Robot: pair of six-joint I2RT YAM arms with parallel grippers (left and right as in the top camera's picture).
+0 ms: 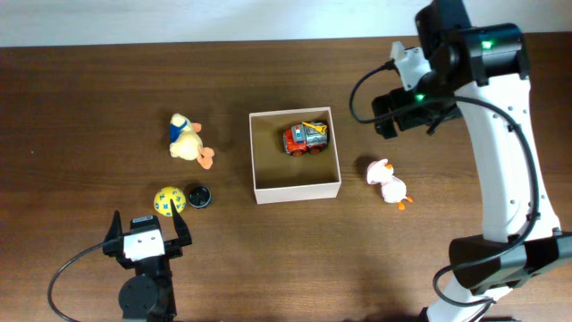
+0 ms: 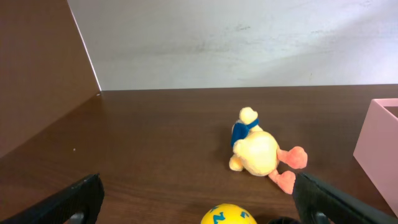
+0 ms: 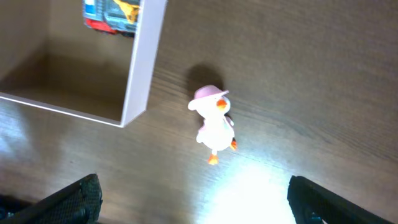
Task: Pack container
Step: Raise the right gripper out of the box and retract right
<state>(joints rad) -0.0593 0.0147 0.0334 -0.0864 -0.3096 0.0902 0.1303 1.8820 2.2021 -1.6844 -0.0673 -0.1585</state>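
Mid-counter (image 1: 89,98) sat the square white cardboard container (image 1: 299,190), a red toy truck (image 1: 306,139) inside. The right hand (image 3: 193,200) hovered, fingers apart, over the pink-and-white toy duck (image 3: 214,124) just right of it. Best to straddle its body, clear of the wall. The left hand (image 1: 148,224) waited, also apart.

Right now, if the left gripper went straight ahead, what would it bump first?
Probably nothing on the table; the open left gripper is high enough to pass over the yellow ball. The duck toy lies farther behind it. Depth is unclear.

Top-down overhead, low wrists; shared container (image 1: 298,190)
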